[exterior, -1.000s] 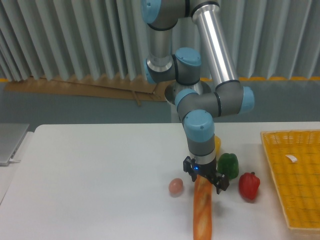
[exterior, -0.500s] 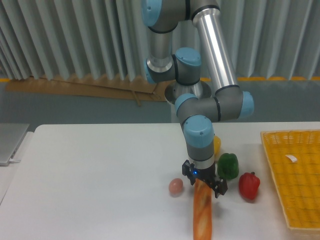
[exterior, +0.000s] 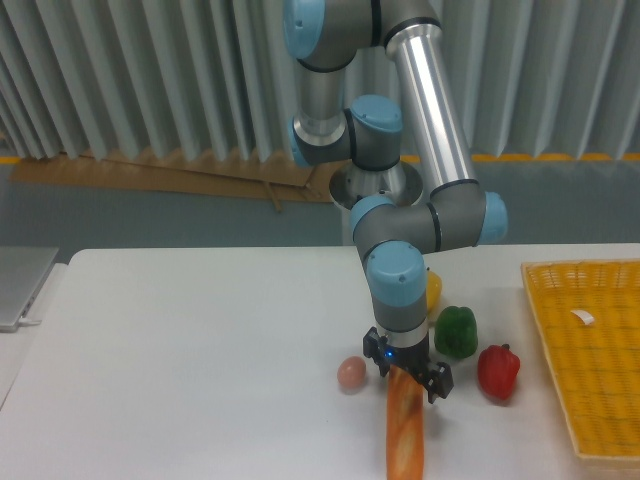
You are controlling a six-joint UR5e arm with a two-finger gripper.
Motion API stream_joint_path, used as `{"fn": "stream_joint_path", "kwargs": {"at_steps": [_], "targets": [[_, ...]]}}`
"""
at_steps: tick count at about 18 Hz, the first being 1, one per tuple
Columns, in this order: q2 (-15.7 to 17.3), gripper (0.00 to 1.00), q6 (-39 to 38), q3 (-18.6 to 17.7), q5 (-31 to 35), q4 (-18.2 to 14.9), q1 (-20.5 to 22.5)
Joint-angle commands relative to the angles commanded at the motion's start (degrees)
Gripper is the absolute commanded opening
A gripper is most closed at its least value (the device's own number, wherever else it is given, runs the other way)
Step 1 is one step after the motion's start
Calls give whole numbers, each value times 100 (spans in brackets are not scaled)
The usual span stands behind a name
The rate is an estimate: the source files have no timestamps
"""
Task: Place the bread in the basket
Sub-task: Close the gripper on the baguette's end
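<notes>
The claw (exterior: pixel 407 374) points straight down at the top end of the bread (exterior: pixel 405 430). Its two dark fingers (exterior: pixel 437 381) sit on each side of that end of the bread, close against it. I cannot tell if the fingers are squeezing the bread or only standing beside it. The bread is long and thin and orange, and it lies on the white table (exterior: pixel 180 370) near the front edge, a bit right of the middle. It runs from the claw down to the front edge of the table. A small pink ball (exterior: pixel 351 372) sits on the table just left of the claw, close but not touching. A green pepper (exterior: pixel 456 331) sits just right of the claw, and a red pepper (exterior: pixel 498 371) is a little farther right. A bit of a yellow thing (exterior: pixel 433 289) peeks out from behind the robot arm (exterior: pixel 398 290). The basket (exterior: pixel 590 350) is big, flat and yellow, and it lies at the right edge of the table, well apart from the bread. A small white tag (exterior: pixel 583 317) lies inside the basket. A grey flat thing (exterior: pixel 22 285) sits beside the left edge of the table.
</notes>
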Motion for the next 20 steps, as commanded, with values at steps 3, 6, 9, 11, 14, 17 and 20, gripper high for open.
{"fn": "stream_joint_path", "kwargs": {"at_steps": [3, 6, 9, 11, 14, 17, 20], "targets": [[-35, 86, 18, 26, 0, 0, 0], [-35, 69, 35, 18, 0, 0, -9], [-35, 66, 44, 18, 0, 0, -18], [-35, 55, 53, 18, 0, 0, -18], [-27, 52, 53, 26, 0, 0, -18], [0, 51, 61, 35, -149, -9, -9], [35, 51, 97, 44, -255, -9, 0]]}}
